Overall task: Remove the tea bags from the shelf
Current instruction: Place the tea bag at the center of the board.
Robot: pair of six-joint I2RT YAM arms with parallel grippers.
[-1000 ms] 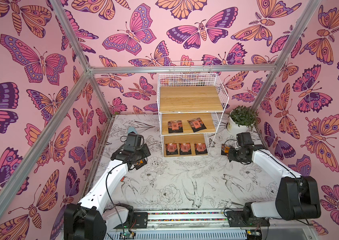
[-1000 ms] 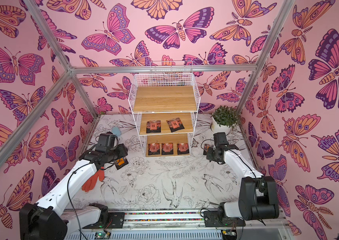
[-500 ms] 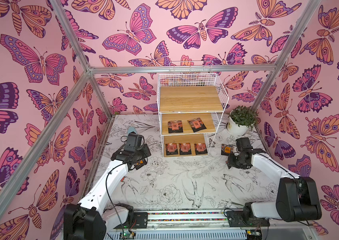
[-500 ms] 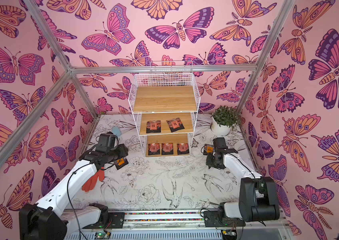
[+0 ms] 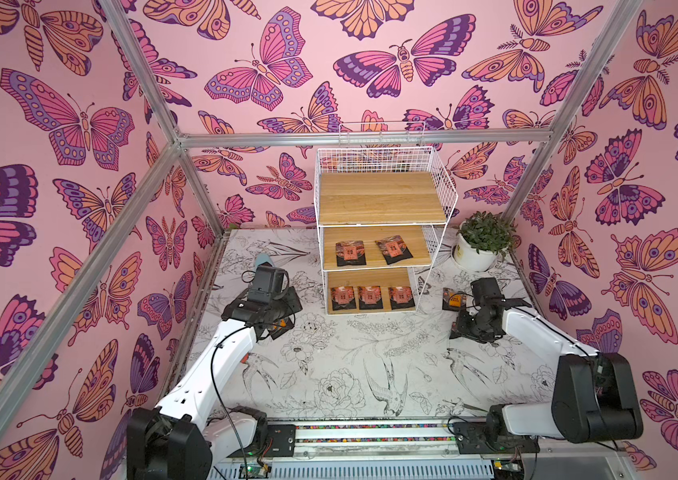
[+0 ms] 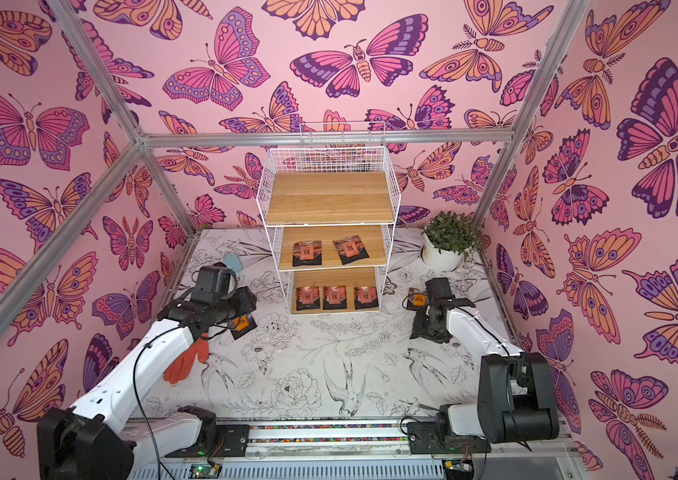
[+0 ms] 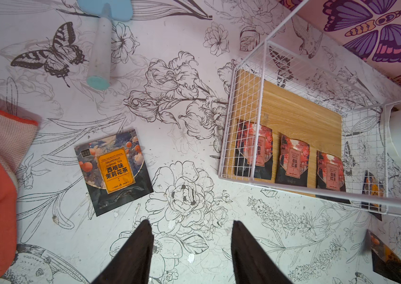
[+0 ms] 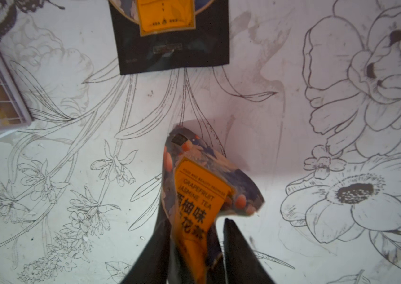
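The shelf (image 5: 385, 199) stands at the back, its top board bare. Two pink-labelled tea bags (image 5: 351, 252) lie on the middle board and three (image 5: 370, 296) on the bottom board. My right gripper (image 8: 197, 226) hangs low over the table right of the shelf. Its jaws stand apart, and an orange-labelled tea bag (image 8: 199, 191) leans loose against one finger. Another orange-labelled tea bag (image 8: 172, 37) lies flat just beyond it. My left gripper (image 7: 190, 228) is open and empty over the table, left of the shelf. An orange-labelled tea bag (image 7: 113, 172) lies beside it.
An orange glove (image 6: 187, 361) lies under my left arm. A blue and white tool (image 7: 101, 49) lies near the left wall. A white plant pot (image 5: 479, 249) stands in the back right corner, right of the shelf.
My right gripper has moved toward the front and down with the orange-labelled tea bag, and its jaws have now parted. The left arm has not moved.
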